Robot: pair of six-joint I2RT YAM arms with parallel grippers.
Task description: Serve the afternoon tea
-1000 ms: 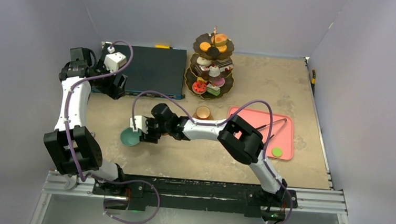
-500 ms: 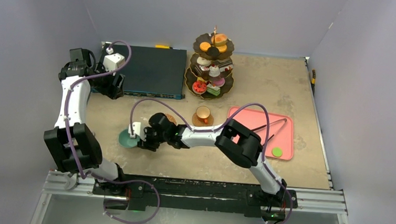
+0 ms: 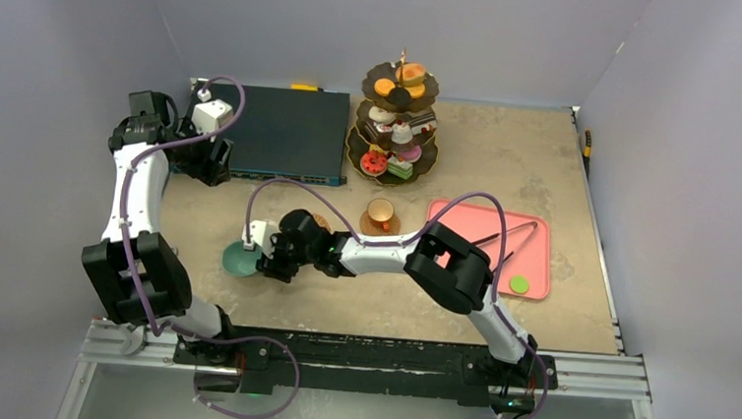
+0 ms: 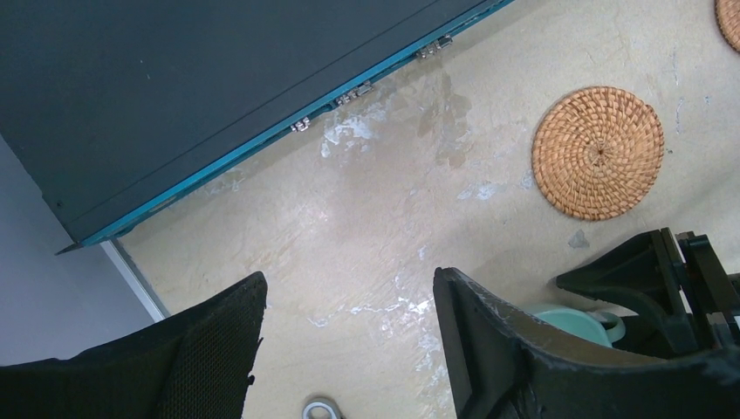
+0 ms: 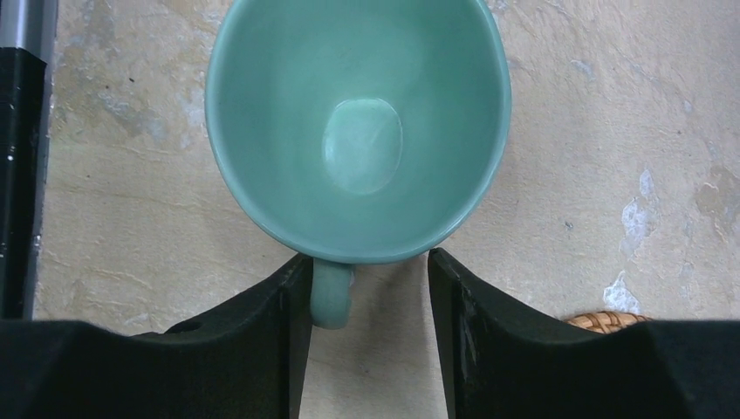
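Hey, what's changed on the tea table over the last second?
The right arm moved its forearm slightly toward the near edge, uncovering part of the bare woven coaster. Its end effector shifted slightly nearer and left, jaws open astride the handle of the teal cup, which seems nudged along. Nothing visibly gripped or released. The tan cup, stand and pink tray stayed put.

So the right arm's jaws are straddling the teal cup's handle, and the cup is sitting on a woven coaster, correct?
Not quite. The teal cup sits on the bare table, not on a coaster; the right wrist view shows only an edge of a woven coaster off to one side. The right arm's jaws do straddle its handle.
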